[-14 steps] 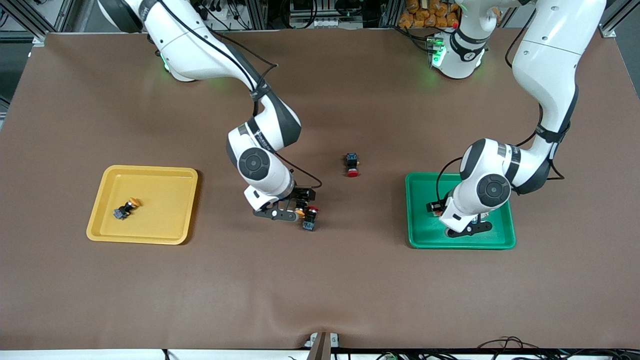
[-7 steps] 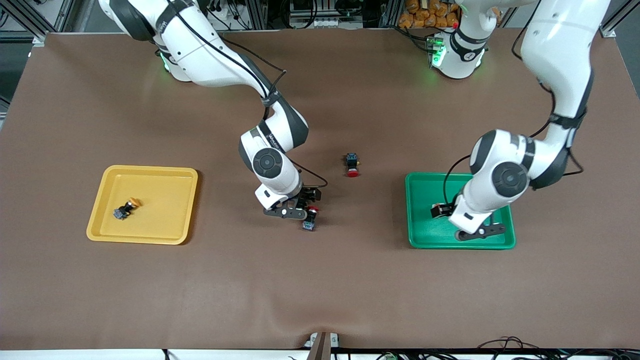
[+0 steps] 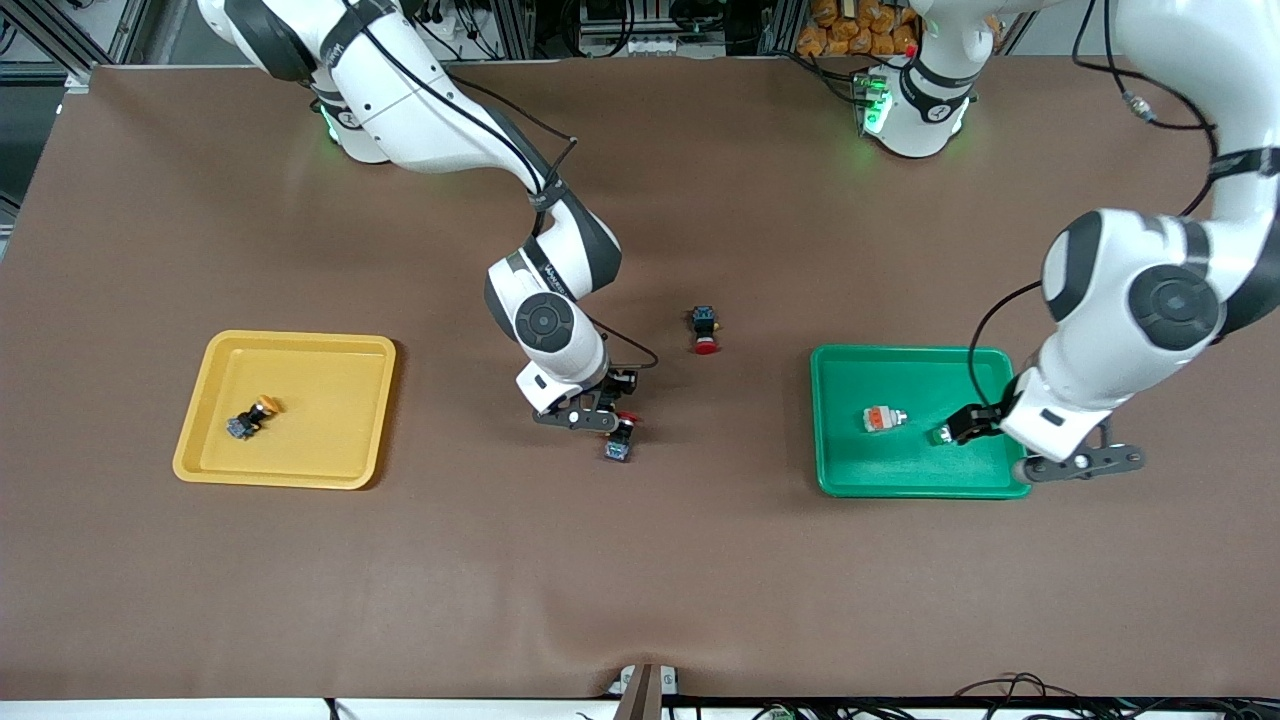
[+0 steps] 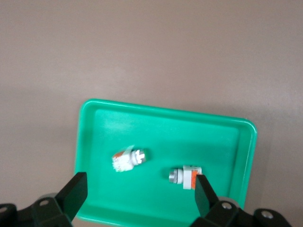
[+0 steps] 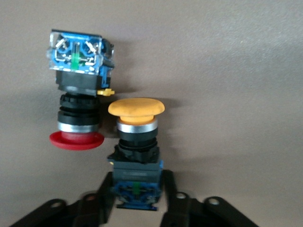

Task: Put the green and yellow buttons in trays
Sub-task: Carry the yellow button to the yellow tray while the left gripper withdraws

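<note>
The right hand (image 5: pixel 138 201) has just clenched on the blue base of a yellow-capped button (image 5: pixel 136 144), its fingers having stood wide a second ago. Close beside that button, just off the fingers, lies a red-capped switch (image 5: pixel 78 101), cap pointing the opposite way; it does not belong in either tray and, by my reading, could be dragged along when the right hand lifts. Farther from the right hand, toward the left arm's end of the bench (image 3: pixel 640 560), a second red-capped switch (image 3: pixel 705 330) lies alone. Well off toward the right arm's end sits the yellow tray (image 3: pixel 285 345) with one yellow-capped button (image 3: pixel 250 416) already in it, the likely home for the one now gripped.

The left hand (image 3: pixel 1085 462) is released, fingers spread with nothing between them, and it has risen and drawn off from low inside the green tray (image 4: pixel 165 111) to hang over that tray's rim at the left arm's end. Below it two white-bodied buttons lie apart on the tray floor: one (image 4: pixel 185 175) close under a fingertip, the other (image 4: pixel 128 160) farther in. That side looks finished; what remains is carrying the gripped button to the yellow tray.
</note>
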